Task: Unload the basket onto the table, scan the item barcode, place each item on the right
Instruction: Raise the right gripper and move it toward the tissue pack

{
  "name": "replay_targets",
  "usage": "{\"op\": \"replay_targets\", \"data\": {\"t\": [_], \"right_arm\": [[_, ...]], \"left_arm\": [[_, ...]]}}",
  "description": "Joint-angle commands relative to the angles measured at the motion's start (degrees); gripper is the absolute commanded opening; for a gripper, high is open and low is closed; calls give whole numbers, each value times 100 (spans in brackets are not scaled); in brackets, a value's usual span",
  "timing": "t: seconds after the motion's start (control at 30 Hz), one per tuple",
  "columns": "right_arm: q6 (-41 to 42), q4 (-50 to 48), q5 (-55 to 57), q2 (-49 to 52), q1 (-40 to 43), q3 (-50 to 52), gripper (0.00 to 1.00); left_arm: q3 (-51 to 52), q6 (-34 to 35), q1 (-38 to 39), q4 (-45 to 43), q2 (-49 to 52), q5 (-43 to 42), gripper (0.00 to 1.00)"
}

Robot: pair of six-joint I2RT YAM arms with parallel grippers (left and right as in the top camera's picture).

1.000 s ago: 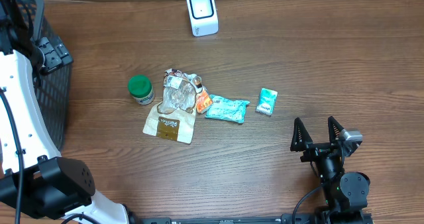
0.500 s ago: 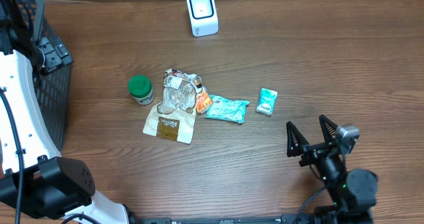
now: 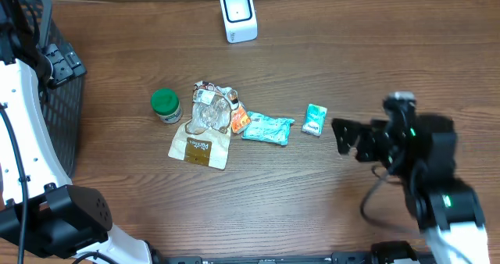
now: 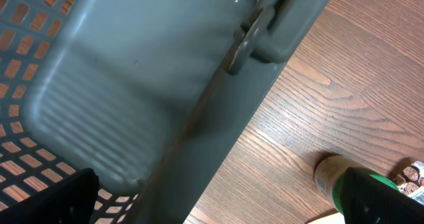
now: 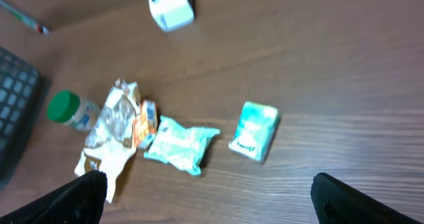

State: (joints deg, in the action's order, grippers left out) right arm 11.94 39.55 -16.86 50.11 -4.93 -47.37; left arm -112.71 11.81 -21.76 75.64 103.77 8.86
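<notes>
Judged to be the reach phase: nothing lifted and nothing scanned yet.

**Nearest**
- Find the right gripper (image 3: 349, 139) high over the table (image 3: 406, 69), pointed left, spread wide and holding nothing.
- Find the packet (image 3: 315, 119) just past the fingertips and apart from them: small, teal, flat on the wood.
- Treat it as the likely item, being closest.
- Cannot tell where its barcode sits.

**Further out**
- Note the pouch (image 3: 268, 128) beside the packet.
- Beyond that, note the crumpled bag (image 3: 211, 108) lying over a brown sachet (image 3: 201, 148).
- Last in the row, note the green-lidded jar (image 3: 166, 105), upright.

**Farthest**
- Locate the scanner (image 3: 238, 15) at the far edge, well apart from every item.

**Next move (judgement)**
- Advance and lower over the packet.
- Straddle its narrow width, close and lift.
- Carry it to the scanner and turn the coded face toward the window.
- Expect difficulty pinching so thin a packet off flat wood.

**View differences**
- Overhead only: gives the gap between gripper and packet, and the full layout.
- Right wrist only: shows print on the packet face, too blurred to read. Shows only the fingertips, in the bottom corners.
- Left wrist only: confirms the left gripper (image 4: 218, 204) wide and empty, with the fingers at opposite bottom corners. Shows the basket (image 4: 132, 85) filling the frame and the jar at lower right.
</notes>
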Motion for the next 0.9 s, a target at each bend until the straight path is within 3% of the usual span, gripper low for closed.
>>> {"op": "replay_targets", "data": {"t": [0.0,0.13,0.27,0.47,0.63,0.87], "right_arm": [[-44,-179,-560,782,-20,-140,100],[-81,-533,-1073,1711,-31,-140,97],[-153,-1150,-1373,2520,-179,-140,82],[964,-1624,-337,3368,-219,-140,55],[863,-2302,131,3657,-221,-140,55],[-2,-3128,-732,3676,-411,-140,54]], "left_arm": [[20,-90,4,0,59,9,100],[20,-90,4,0,59,9,100],[20,-90,4,0,59,11,100],[20,-90,4,0,59,9,100],[20,-90,4,0,59,9,100],[20,-90,4,0,59,9,100]]}}
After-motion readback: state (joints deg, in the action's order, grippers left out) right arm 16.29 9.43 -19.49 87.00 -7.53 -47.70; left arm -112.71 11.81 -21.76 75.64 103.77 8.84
